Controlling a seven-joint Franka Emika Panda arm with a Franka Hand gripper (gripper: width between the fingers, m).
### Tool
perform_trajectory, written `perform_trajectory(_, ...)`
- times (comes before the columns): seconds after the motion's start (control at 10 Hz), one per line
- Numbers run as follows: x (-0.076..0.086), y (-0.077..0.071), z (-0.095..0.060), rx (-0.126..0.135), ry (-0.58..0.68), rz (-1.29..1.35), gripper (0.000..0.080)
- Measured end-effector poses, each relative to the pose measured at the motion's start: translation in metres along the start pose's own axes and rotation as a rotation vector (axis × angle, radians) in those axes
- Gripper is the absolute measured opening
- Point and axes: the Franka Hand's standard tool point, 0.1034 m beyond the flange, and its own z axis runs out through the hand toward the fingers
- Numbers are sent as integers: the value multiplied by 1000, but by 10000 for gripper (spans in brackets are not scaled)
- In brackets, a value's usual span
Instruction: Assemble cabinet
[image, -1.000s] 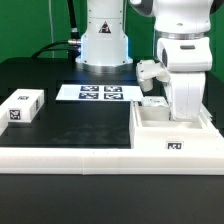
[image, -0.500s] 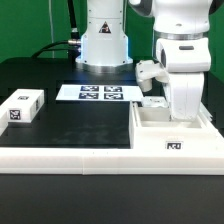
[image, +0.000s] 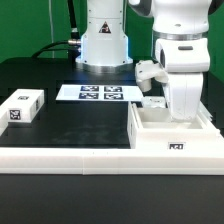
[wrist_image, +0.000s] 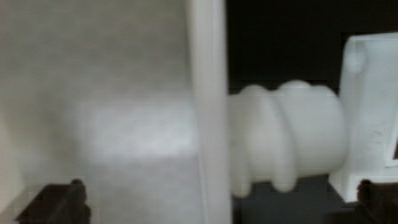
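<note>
The cabinet body (image: 175, 146), an open white box with a marker tag on its front wall, stands at the exterior view's right. My gripper (image: 180, 112) reaches straight down into it, and its fingertips are hidden behind the box wall. In the wrist view the gripper (wrist_image: 217, 198) has its dark fingertips (wrist_image: 64, 200) far apart. A white wall (wrist_image: 107, 110) and a ribbed white part (wrist_image: 285, 135) lie between them, and neither tip visibly touches them. A small white box-shaped block with tags lies at the exterior view's left.
The marker board (image: 100, 93) lies flat at the back, in front of the robot base (image: 104, 45). A long low white L-shaped rail (image: 65, 155) runs along the front and meets the cabinet body. Another small white piece (image: 155, 101) sits just behind the body.
</note>
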Motion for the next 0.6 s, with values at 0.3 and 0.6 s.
perform_trajectory(0.3,0,-2,0,2,-1,1,797)
perform_trajectory(0.6,3,-14,-25,-16,-9,23,797)
